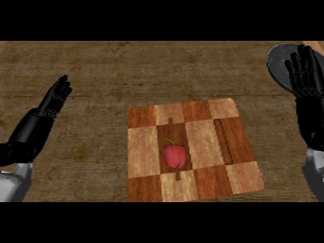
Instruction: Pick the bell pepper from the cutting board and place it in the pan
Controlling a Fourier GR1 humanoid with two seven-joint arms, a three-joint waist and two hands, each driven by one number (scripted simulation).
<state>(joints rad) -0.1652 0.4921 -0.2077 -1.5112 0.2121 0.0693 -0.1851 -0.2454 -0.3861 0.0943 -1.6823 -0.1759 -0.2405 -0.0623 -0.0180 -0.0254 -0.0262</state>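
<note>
On the checkered wooden cutting board [208, 135] in the middle of the desk [94, 71] lies the red bell pepper [174, 155], untouched. The grey pan [279, 59] sits far right, partly hidden by the right hand [310, 76], whose fingers are straight and slightly spread. The left hand [54, 100] rests at the left with its fingers straight.

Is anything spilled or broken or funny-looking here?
Nothing stands out. The bell pepper lies whole on the cutting board and nothing is spilled. The pan sits at the far right, partly hidden behind the open right hand. The left hand rests open at the left.
</note>
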